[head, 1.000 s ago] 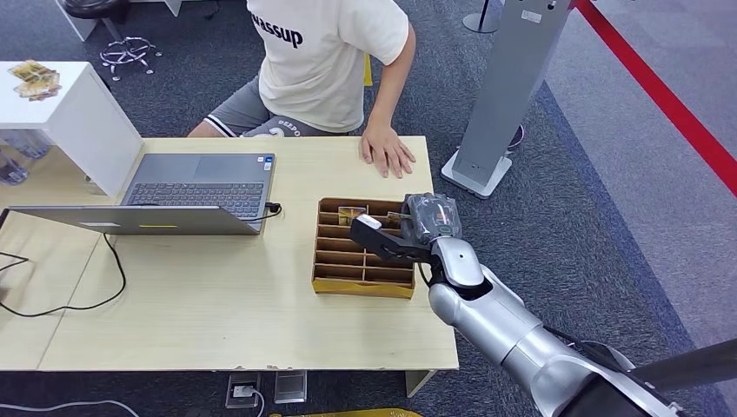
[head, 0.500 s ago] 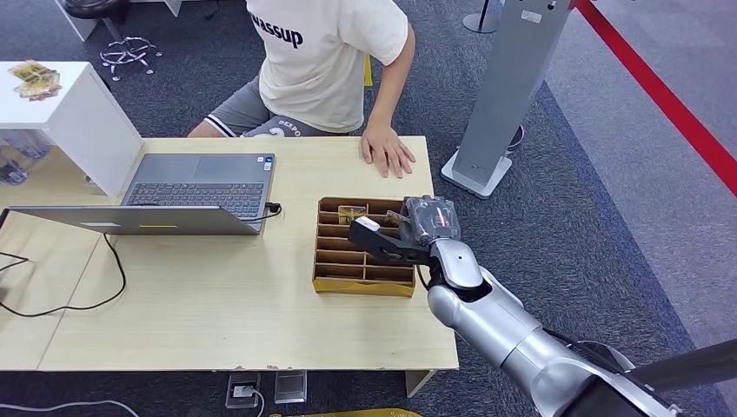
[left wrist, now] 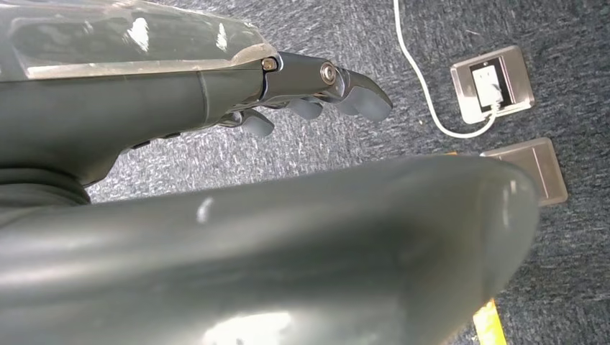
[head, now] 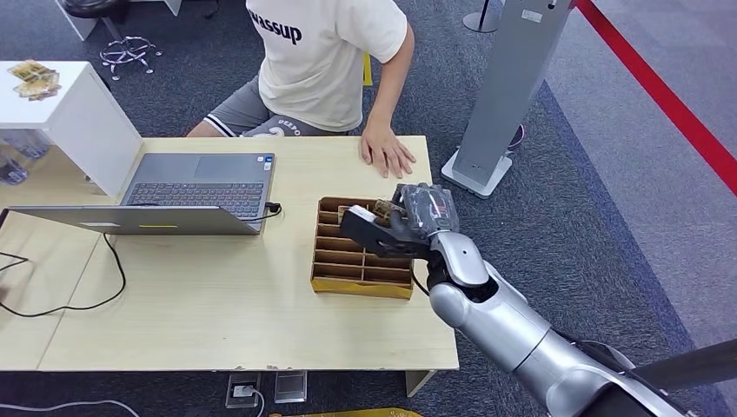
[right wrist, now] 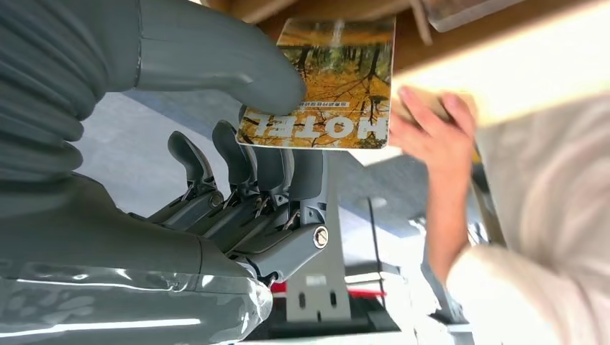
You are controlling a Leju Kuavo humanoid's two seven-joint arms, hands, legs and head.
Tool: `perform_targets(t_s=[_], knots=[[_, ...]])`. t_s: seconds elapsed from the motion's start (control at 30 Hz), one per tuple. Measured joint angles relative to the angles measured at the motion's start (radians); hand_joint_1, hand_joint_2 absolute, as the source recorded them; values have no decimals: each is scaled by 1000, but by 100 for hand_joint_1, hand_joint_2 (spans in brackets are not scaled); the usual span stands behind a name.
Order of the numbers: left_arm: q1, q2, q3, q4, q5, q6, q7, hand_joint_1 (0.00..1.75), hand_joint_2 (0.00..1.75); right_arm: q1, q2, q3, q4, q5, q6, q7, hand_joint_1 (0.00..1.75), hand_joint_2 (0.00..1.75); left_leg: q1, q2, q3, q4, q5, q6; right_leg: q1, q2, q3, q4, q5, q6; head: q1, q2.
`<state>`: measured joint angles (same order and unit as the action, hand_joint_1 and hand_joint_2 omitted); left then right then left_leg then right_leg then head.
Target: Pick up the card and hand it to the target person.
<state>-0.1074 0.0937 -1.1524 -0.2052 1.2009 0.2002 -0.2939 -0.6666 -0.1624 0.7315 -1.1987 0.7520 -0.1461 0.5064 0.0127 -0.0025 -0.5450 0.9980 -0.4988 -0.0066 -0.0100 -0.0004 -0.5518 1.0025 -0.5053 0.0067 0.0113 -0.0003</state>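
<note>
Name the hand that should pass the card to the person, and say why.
Right. The right hand already pinches the card over the wooden tray, close to the person's hand resting on the table. The left hand hangs toward the floor.

A light wooden table (head: 217,321) carries an open laptop (head: 174,195) on its left half, cable (head: 104,278) trailing nearer. A compartmented wooden organiser (head: 348,265) sits right of centre, and a person's hand (head: 387,152) rests flat on the far edge.
</note>
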Motion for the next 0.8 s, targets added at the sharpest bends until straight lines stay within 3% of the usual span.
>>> perform_targets(t_s=[0.27, 0.47, 0.63, 0.8], knots=[[0, 0, 0, 0, 1, 0, -8, 0, 0, 7, -34, -21, -156, 21, -12, 4, 145, 175, 0, 0, 0, 0, 0, 0, 0, 0, 0, 0, 0, 0, 0, 0], [0, 0, 0, 0, 2, -2, -8, 0, 0, 12, -40, -24, -187, 80, -120, -74, 145, 175, 0, 0, 0, 0, 0, 0, 0, 0, 0, 0, 0, 0, -1, 0], [0, -1, 0, 0, -4, -12, -12, 0, 0, 13, -40, -30, -153, 112, -283, -199, 145, 175, 0, 0, 0, 0, 0, 0, 0, 0, 0, 0, 0, 0, -1, 0], [0, -1, 0, 0, -16, -28, -23, 0, 0, 17, -29, -54, -73, -46, -437, -455, 145, 175, 0, 0, 0, 0, 0, 0, 0, 0, 0, 0, 0, 0, 0, 0]])
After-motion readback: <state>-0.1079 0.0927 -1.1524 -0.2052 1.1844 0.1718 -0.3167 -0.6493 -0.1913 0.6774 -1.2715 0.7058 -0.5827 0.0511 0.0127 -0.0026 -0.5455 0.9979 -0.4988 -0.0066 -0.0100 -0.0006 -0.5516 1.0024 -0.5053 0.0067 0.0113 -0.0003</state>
